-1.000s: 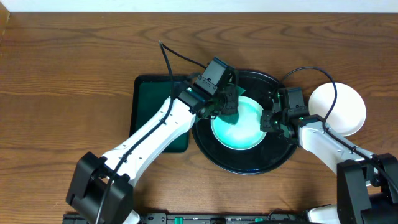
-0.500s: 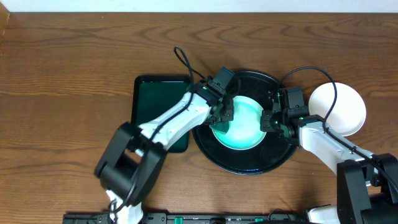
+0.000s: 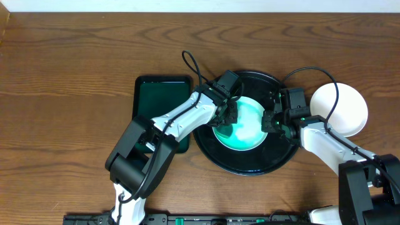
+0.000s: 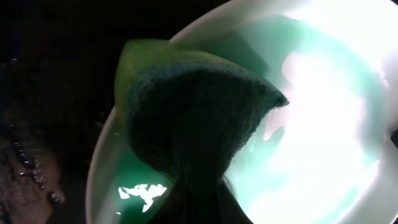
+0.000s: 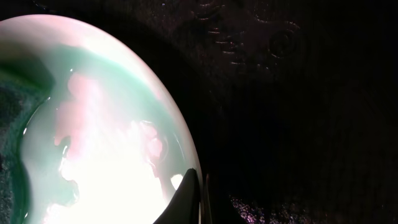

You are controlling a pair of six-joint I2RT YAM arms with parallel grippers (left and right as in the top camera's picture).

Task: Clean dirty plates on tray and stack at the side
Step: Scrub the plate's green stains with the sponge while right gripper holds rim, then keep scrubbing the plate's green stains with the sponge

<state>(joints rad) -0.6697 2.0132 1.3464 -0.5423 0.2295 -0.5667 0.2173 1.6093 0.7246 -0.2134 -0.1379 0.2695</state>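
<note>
At the left of the overhead view the green tray (image 3: 156, 100) lies beside the black tray (image 3: 250, 164), probably as the sponge's resting place. The left gripper (image 3: 230, 112) is clamped tight on a sponge (image 4: 193, 112), whose green foam side presses on the left part of the wet, mint-tinted plate (image 3: 250, 128) — scrubbing, I judge. The plate sits mid-tray. The right gripper (image 3: 270, 123) is pinched fully closed on its right rim, likely to stop it sliding. At far right a white plate (image 3: 340, 109) rests on the table — seemingly the stacking spot.
</note>
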